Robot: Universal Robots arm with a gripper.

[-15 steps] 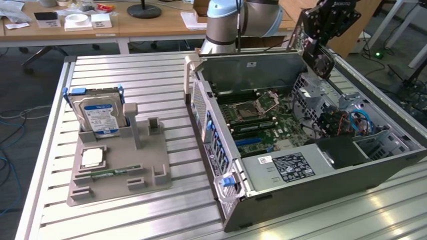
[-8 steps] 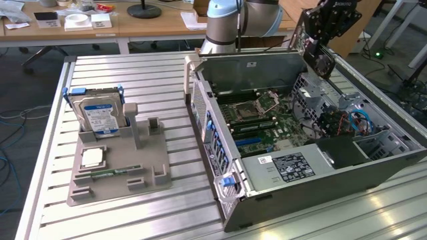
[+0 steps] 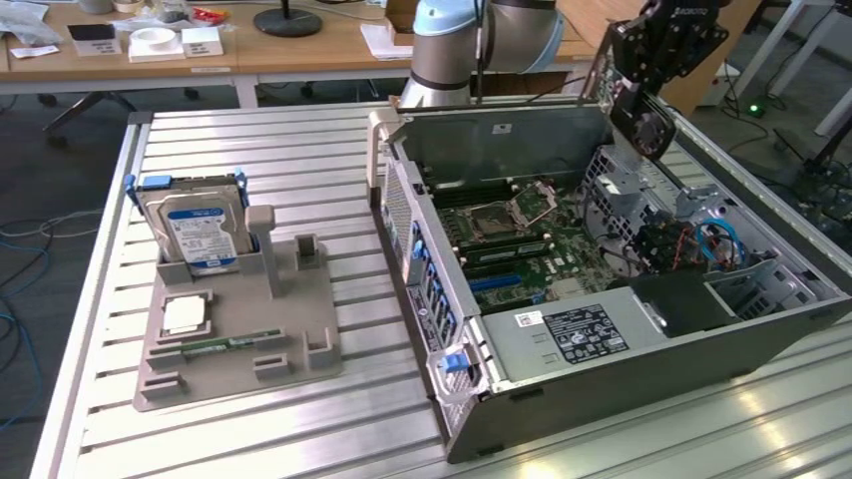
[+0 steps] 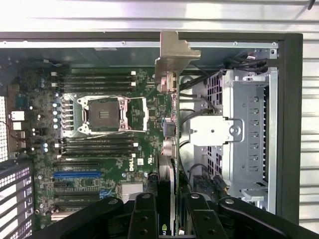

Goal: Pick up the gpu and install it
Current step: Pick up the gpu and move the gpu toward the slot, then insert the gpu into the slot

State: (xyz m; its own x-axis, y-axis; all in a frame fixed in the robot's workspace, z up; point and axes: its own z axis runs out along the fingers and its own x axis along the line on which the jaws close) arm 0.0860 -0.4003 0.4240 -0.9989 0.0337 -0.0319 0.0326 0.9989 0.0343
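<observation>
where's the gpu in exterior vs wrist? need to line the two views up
Exterior view: the gpu hangs from the gripper, high on the exterior view's right, above the open computer case.
Wrist view: the gpu is seen edge-on, running out from between the fingers of the gripper, its silver bracket at the far end, beside the drive cage.
Shared landmark: the CPU socket on the motherboard.

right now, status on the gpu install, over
Gripper shut on gpu, held edge-on. Card above open computer case, not yet seated. Black cables and drive cage close beside it.
</observation>
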